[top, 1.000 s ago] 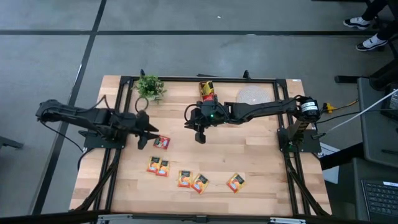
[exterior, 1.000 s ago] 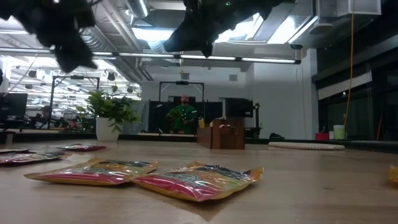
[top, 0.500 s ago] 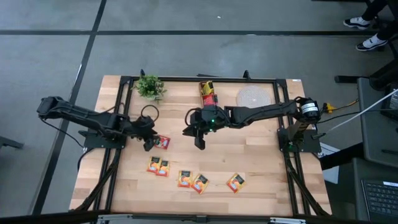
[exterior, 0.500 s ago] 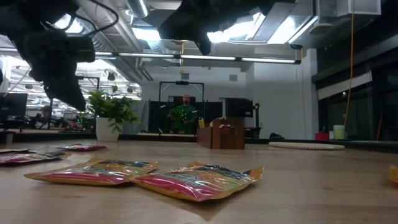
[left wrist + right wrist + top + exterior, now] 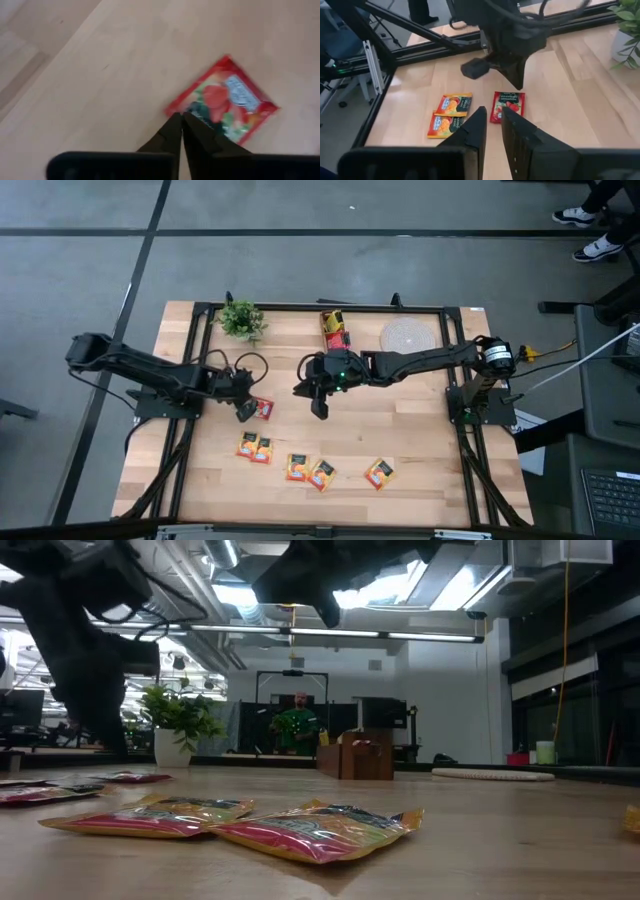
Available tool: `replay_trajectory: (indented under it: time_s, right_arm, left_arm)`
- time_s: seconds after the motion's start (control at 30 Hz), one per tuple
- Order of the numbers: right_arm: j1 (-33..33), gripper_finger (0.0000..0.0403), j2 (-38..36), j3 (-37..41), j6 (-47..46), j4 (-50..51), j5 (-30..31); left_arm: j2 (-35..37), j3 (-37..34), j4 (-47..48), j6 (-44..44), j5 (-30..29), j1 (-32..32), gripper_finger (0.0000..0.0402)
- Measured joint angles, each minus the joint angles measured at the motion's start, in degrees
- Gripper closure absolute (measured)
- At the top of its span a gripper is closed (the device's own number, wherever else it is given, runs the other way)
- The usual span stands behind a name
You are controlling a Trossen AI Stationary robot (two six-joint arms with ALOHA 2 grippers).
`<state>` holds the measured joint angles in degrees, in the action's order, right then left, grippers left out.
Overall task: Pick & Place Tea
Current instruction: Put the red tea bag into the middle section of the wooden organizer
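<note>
A red tea sachet (image 5: 263,409) lies flat on the wooden table left of centre; it also shows in the left wrist view (image 5: 222,102) and the right wrist view (image 5: 507,106). My left gripper (image 5: 247,411) is shut and slants down, its tips (image 5: 178,117) at the sachet's left edge. My right gripper (image 5: 320,408) hangs above the table's middle, its fingers (image 5: 493,115) a narrow gap apart with nothing between them. Several orange sachets (image 5: 255,448) (image 5: 308,471) (image 5: 379,472) lie flat toward the near edge. My left gripper's shut fingertips (image 5: 175,122) meet the red sachet's edge (image 5: 172,107) near one corner. They come from above, slanting from the table's left. The sachet lies flat on the table. Whether its edge is caught between the tips, I cannot tell.
A small potted plant (image 5: 241,319) stands at the far left. A red and yellow box (image 5: 333,328) and a round pale mat (image 5: 405,335) lie at the far edge. Black frame rails (image 5: 180,450) run along both table sides. Bare wood lies right of centre.
My left gripper has sunk toward the red sachet, tipped more steeply downward and shut, from partly open to fingers together. The sachet lies where it was. My right gripper has stayed over the table's middle.
</note>
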<state>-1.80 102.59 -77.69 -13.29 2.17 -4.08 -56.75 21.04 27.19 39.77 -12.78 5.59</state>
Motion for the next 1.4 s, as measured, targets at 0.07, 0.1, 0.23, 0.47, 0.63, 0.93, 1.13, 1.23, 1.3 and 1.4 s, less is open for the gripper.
replay_trajectory:
  time_s: [0.07, 0.1, 0.23, 0.47, 0.63, 0.93, 1.13, 1.23, 1.3, 1.4]
  right_arm:
    - [0.0, 0.0342, 0.0, 0.0, -0.9, -0.2, 0.0]
    - [0.0, 0.0342, 0.0, 0.0, -1.5, -0.2, 0.1]
    - [0.0, 0.0342, 0.0, 0.0, -1.7, -0.2, 0.1]
    - [0.0, 0.0342, 0.0, 0.0, -1.8, -0.2, 0.1]
    - [0.0, 0.0342, 0.0, 0.0, -3.1, -0.2, 0.1]
    - [0.0, 0.0342, 0.0, 0.0, -3.0, -0.1, 0.1]
    - [0.1, 0.0342, 0.0, 0.0, -2.7, 0.5, 0.1]
    - [0.2, 0.0342, 0.0, 0.0, -2.7, 0.5, 0.2]
    - [0.2, 0.0342, 0.0, 0.0, -2.6, 0.5, 1.3]
    - [0.2, 0.0342, 0.0, 0.0, -2.6, 0.5, 1.9]
  left_arm:
    - [-1.6, 0.0, 0.0, 0.0, 0.2, -1.1, 0.0396]
    - [-2.3, 0.0, -0.2, -0.1, 0.3, -1.6, 0.0397]
    - [-4.2, 0.0, -3.5, -2.4, 2.8, -3.0, 0.0399]
    - [-6.7, 0.0, -6.7, -3.5, 3.7, -4.6, 0.0400]
    - [-7.3, 0.0, -6.7, -3.7, 5.0, -5.1, 0.0400]
    - [-5.8, 0.1, -6.7, 4.1, 8.1, 0.9, 0.0400]
    - [-5.7, 0.1, -7.3, 10.0, 7.5, 7.2, 0.0400]
    - [-5.7, 0.1, -7.2, 12.5, 6.1, 9.3, 0.0400]
    - [-5.7, 0.1, -6.4, 14.0, 6.1, 9.9, 0.0400]
    - [-5.7, 0.1, -4.8, 15.5, 6.0, 10.9, 0.0400]
